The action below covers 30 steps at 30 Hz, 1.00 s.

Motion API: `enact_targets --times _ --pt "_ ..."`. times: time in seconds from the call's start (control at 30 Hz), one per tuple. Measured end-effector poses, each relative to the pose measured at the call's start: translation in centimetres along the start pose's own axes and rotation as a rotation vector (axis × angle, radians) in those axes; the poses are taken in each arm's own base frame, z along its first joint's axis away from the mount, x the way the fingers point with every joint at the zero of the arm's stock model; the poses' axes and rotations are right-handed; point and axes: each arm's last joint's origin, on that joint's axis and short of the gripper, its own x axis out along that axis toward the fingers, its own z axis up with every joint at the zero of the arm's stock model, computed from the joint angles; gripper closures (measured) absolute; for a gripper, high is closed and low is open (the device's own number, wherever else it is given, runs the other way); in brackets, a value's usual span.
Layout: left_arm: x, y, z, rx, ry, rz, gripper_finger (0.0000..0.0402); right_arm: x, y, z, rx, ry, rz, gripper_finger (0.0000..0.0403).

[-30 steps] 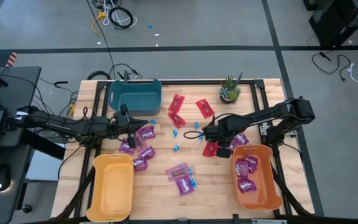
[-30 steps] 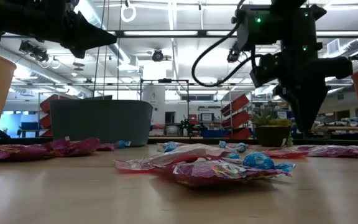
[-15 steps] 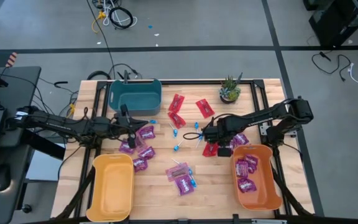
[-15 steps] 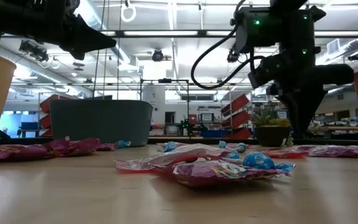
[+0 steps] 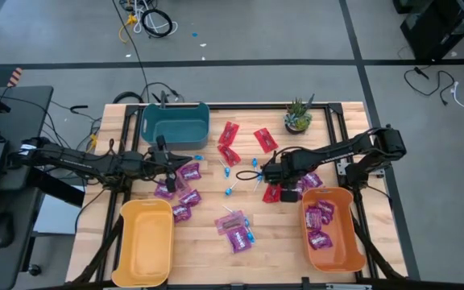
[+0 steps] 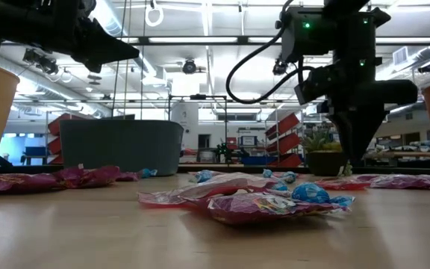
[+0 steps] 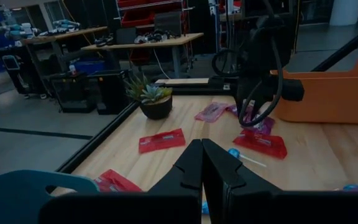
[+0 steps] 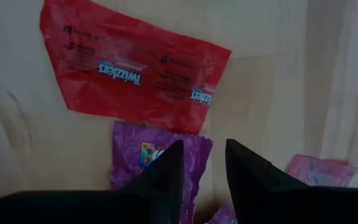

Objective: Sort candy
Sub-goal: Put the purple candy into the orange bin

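Compared with a second ago, the right pincer (image 5: 274,187) is seen slightly shifted, while the left arm is unchanged. In the right wrist view its two dark fingers (image 8: 166,174) are parted by a narrow gap and point down at a purple packet (image 8: 157,158) lying on the wood, just beside a flat red packet (image 8: 135,74); nothing is gripped between them, and whether the tips touch the purple packet cannot be told. From above, this pincer is placed near the desk's right half, just beside the orange bin (image 5: 329,229), in which several purple packets (image 5: 319,217) are already lying. The left pincer (image 5: 170,167) is held above the desk beside the teal bin (image 5: 176,121), its fingers (image 7: 194,165) pressed together with nothing between them. More purple packets (image 5: 182,187) are scattered beside it, near the yellow bin (image 5: 145,242). Red packets (image 5: 244,138) are lying toward the desk's far middle, near a small potted plant (image 5: 298,117). Blue lollipops (image 5: 230,189) are strewn about the centre, and a further small heap of mixed candy (image 5: 236,229) is lying toward the near edge.
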Motion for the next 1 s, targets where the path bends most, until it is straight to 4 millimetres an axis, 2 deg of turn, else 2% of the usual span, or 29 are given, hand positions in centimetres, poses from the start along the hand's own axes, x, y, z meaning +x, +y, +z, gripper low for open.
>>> enact_targets --times 0.27,0.53,1.0 --pt "0.0 0.0 0.0 0.0 0.0 0.0 0.0396 0.0 -0.1 0.0 0.006 -0.005 -0.019 0.0293" --pt "0.0 0.0 0.0 -0.005 0.003 -0.001 0.0396 0.0 -0.1 -0.1 0.116 0.003 -0.021 0.0288" --pt "0.0 0.0 0.0 -0.01 0.004 0.0 0.0396 1.8 -0.1 -1.3 0.11 0.043 -0.022 0.0285"
